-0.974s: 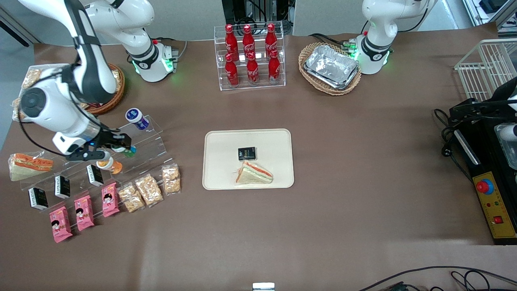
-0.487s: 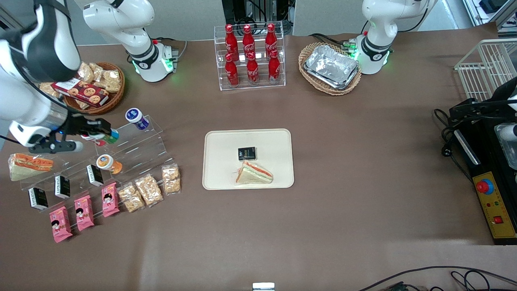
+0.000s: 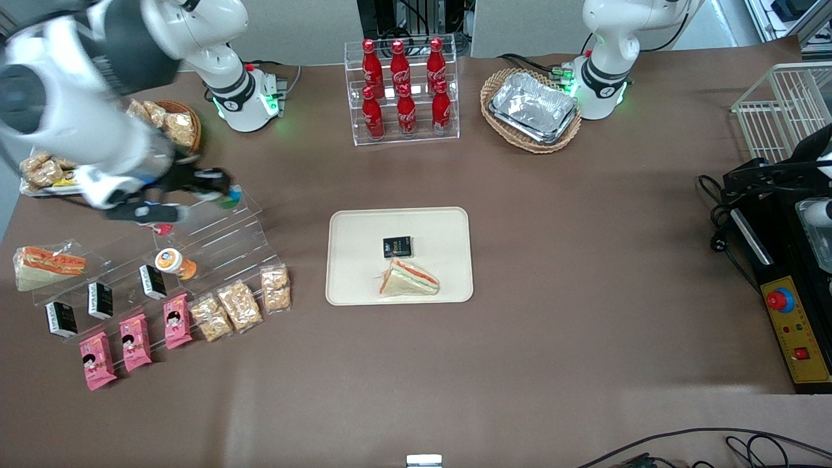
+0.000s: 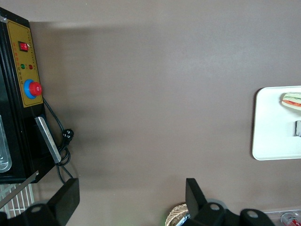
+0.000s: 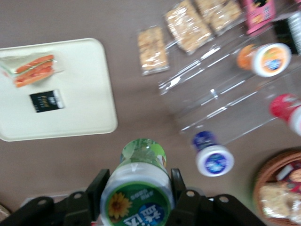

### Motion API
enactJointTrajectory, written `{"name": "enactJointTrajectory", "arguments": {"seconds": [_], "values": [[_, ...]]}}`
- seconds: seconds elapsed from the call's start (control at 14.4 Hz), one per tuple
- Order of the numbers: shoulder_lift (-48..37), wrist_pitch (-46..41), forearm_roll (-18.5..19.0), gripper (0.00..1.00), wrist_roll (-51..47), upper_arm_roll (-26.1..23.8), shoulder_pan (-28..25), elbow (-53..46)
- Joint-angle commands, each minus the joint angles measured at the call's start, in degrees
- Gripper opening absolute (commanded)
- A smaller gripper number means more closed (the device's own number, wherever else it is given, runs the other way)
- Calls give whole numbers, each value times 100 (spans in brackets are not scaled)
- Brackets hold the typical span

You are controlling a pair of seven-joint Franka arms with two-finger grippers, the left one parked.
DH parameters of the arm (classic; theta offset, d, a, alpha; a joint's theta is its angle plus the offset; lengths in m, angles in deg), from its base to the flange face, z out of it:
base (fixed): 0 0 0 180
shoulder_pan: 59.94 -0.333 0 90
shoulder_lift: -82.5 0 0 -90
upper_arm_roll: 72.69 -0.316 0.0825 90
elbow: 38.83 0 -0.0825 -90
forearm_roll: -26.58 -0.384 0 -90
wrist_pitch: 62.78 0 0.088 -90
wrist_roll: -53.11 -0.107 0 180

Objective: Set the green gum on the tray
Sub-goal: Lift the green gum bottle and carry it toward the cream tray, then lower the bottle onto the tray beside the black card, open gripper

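My right gripper (image 3: 223,194) is shut on the green gum (image 3: 229,199) and holds it in the air over the top step of the clear stepped stand (image 3: 224,237). In the right wrist view the gum (image 5: 141,181) sits between the two black fingers (image 5: 101,188), its green-and-yellow label facing the camera, and the gripper (image 5: 138,190) is closed around its lid. The cream tray (image 3: 354,286) lies at the table's middle, toward the parked arm's end from the gripper. It carries a sandwich (image 3: 408,278) and a black packet (image 3: 397,246). The tray also shows in the right wrist view (image 5: 80,94).
A blue bottle (image 5: 211,157), an orange bottle (image 3: 174,263) and a red-capped one (image 3: 162,228) lie on the stand. Snack packets (image 3: 237,304) lie nearer the camera. A cola bottle rack (image 3: 403,91), a wicker basket of foil trays (image 3: 532,107) and a snack basket (image 3: 175,127) stand farther back.
The gripper has lifted the green gum off the stand's middle step, drawn it back and up, then swung it over the top step, toward the tray.
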Motion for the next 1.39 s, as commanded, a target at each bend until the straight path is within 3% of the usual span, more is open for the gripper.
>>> {"name": "enactJointTrajectory", "arguments": {"seconds": [0.0,0.35,0.83,1.32], "values": [[628,744,-138,31,-1243,42,-916,-100],[1148,2527,-138,31,-1641,42,-1497,672],[1667,4945,-129,31,-1659,42,-1823,2026],[1948,5333,-129,32,-1685,51,-1981,2229]]}}
